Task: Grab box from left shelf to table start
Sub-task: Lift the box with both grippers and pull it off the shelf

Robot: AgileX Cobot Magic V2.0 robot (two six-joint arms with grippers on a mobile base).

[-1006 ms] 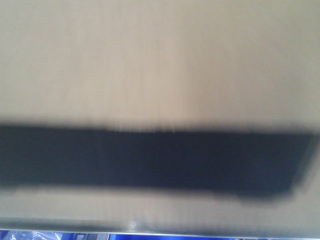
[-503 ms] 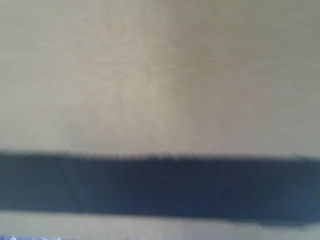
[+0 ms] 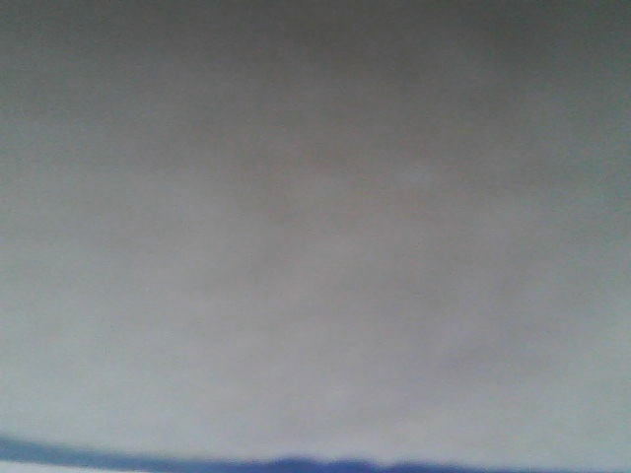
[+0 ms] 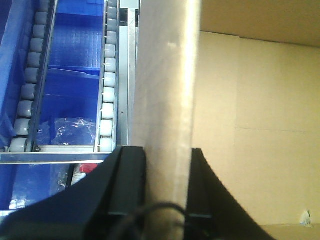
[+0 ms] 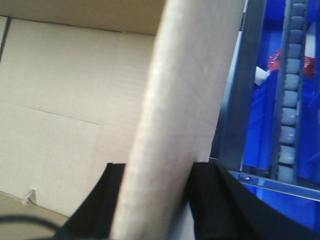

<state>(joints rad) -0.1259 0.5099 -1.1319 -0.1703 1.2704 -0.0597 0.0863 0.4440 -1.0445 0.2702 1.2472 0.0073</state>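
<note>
**Desk:** What does the front camera give you?

**Operator:** Very little. A blurred grey-tan surface fills it edge to edge. I take it for a side of the large plain brown corrugated cardboard box [image 3: 315, 227], right up against the lens. A thin dark blue strip [image 3: 296, 463] lies along the bottom edge, and I cannot tell what it is.

**Desk:** Left wrist?

**Operator:** My left claw [image 4: 163, 151] is pinching one wall of the box, seen edge-on. One black finger [image 4: 122, 190] sits on the outer face and its partner on the inner face, both touching the board. Right of that wall I look into the box's bare inside, with a fold line across the panel. Left of it is the left shelf [image 4: 107, 75], with rows of white rollers. A brushed silver steel rail [image 4: 50, 157] crosses below them. Bright blue plastic bins [image 4: 75, 50] sit behind, one holding crumpled clear wrap [image 4: 70, 130]. A black cable [image 4: 150, 210] loops across the bottom.

**Desk:** And the right?

**Operator:** My right claw [image 5: 159, 166] is clamped the same way on another wall of the box, a finger pressed to each face. The box's inside lies to the left, with a small pale scrap [image 5: 29, 196] at the panel's foot. The shelf's rollers and bins are to the right.

**Desk:** So where is the box?

**Operator:** Held by two walls between my claws, just beside the shelf. I cannot tell whether its base rests on anything.
</note>
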